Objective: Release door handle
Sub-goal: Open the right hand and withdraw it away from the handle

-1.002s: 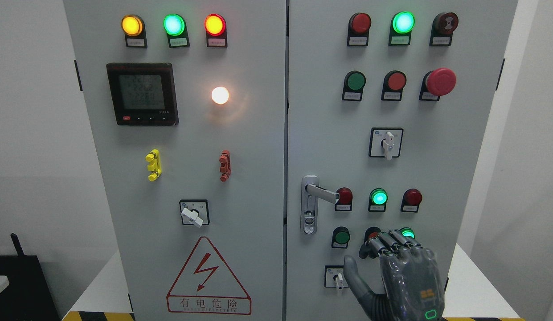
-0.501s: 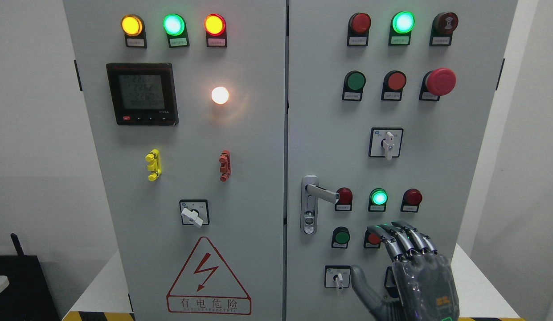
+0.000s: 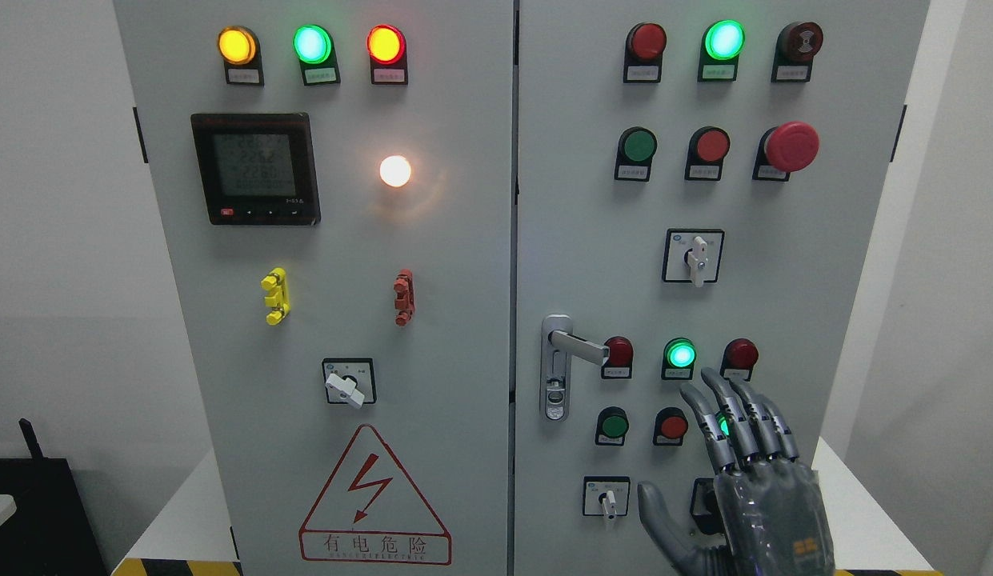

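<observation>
Grey cabinet door [image 3: 592,240] shut. Door handle [image 3: 574,345] free, horizontal. Right hand [image 3: 752,472] at handle's 4 o'clock, apart, fingers spread, empty. Release looks done; only retract left.

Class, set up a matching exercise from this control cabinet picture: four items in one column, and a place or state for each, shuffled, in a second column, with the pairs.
Items:
1. door handle
2. right hand
3. emergency stop
4. meter

Descriptions:
A. red mushroom button, upper right of the right door
B. dark screen on the left door
C. silver lever, free, left edge of the right door
D. fingers extended, holding nothing, lower right

Pairs: 1-C, 2-D, 3-A, 4-B
</observation>
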